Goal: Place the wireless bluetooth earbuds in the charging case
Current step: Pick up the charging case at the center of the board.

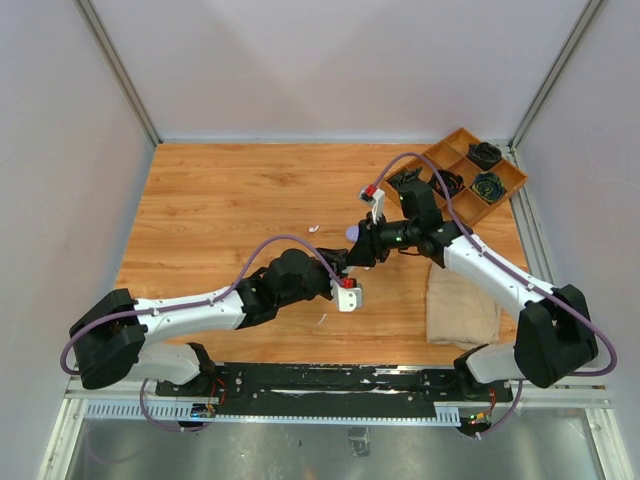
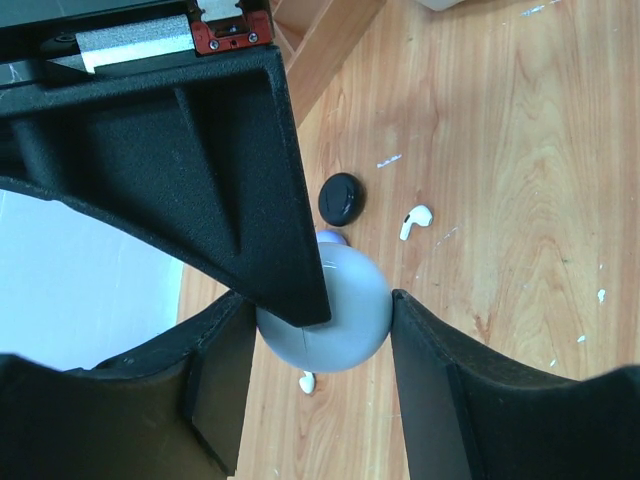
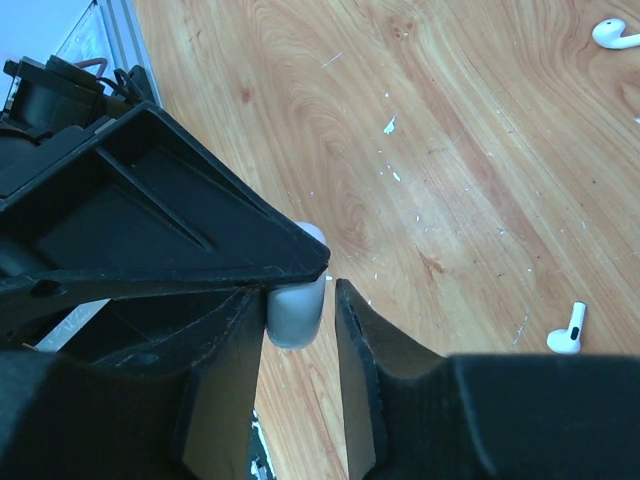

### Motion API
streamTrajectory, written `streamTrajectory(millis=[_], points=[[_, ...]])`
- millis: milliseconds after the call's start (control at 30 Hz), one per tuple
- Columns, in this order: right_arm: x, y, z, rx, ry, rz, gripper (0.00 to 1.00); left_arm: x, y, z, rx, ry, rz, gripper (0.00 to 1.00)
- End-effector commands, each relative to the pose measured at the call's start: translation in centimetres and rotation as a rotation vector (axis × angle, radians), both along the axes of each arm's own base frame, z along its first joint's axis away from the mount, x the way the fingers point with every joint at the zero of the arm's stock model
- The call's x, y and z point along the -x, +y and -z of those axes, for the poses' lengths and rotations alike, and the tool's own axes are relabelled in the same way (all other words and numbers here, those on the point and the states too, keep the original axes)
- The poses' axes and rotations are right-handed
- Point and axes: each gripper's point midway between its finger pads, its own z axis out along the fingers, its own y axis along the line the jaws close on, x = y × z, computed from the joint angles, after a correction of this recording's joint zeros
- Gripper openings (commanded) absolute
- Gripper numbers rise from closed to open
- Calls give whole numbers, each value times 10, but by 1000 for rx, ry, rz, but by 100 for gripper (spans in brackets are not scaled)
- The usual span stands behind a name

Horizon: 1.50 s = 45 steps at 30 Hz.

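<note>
Clamping the lavender charging case (image 2: 345,315) mid-bench (image 2: 500,150) in the left pincer (image 2: 320,298), straddling its edge with the right pincer (image 3: 300,290), barely parted, bite impossible to tell, so hold level, open gently, then fetch the white earbud (image 2: 415,220) at one o'clock.

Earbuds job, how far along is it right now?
Done: nothing visible; the charging case looks closed. In hand: the left gripper clamps the case, and the right gripper has its fingers around it too. Left: two white earbuds lie loose on the table, the second beside the case.
</note>
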Motion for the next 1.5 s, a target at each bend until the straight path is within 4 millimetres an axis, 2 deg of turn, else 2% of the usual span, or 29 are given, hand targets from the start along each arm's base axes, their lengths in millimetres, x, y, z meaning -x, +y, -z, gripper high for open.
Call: streamTrajectory(millis=[0,100,233,600,833,1000,1100,1200,1333,1467], points=[[5,8,-8,-10,-20,-50,30,0,-11,-22,56,-45,16,43],[4,7,-10,-9,-40,-48,22,-2,-10,-22,61,-43,-1,46],[1,4,-16,-3,-89,-34,15,-7,-5,-21,62,-42,-42,57],[-12,-10,-38,-3,-212,30,13,-17,18,-25,201,12,-214,82],[-28,-24,-52,-61,-300,121,12,-23,28,-28,348,143,-314,99],[-35,-29,-60,-108,-363,166,12,-40,49,-39,546,312,-407,99],[-37,-29,-66,-137,-401,184,12,-41,57,-45,643,401,-403,99],[-37,-28,-71,-174,-425,191,11,-31,59,-50,712,467,-346,99],[-36,-24,-82,-237,-468,187,11,-14,63,-69,854,548,-251,99],[-34,-18,-89,-295,-480,167,11,-6,72,-80,967,640,-191,99]])
